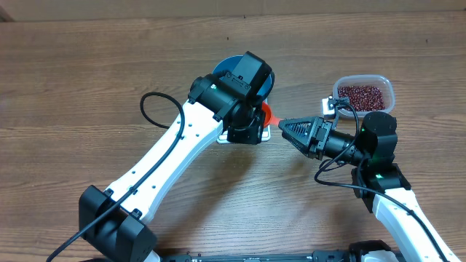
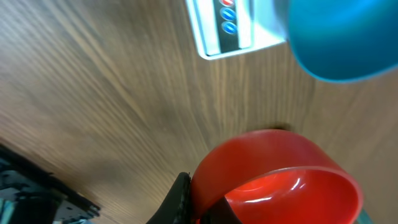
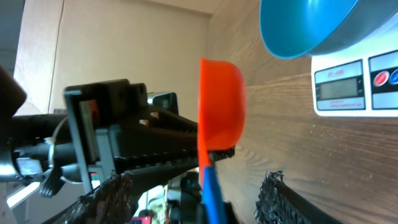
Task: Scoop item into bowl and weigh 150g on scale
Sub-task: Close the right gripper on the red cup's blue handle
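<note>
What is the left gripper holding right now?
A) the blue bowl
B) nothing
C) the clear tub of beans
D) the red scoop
D: the left gripper is clamped shut on the rim of the red scoop, whose cup looks empty, next to the blue bowl.

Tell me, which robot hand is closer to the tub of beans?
Right. The right gripper sits a little way from the tub; the left gripper is farther, by the blue bowl.

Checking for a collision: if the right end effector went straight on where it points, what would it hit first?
Most likely the red scoop, directly ahead of the right end effector. The gap looks small from overhead, though height is hard to judge.
</note>
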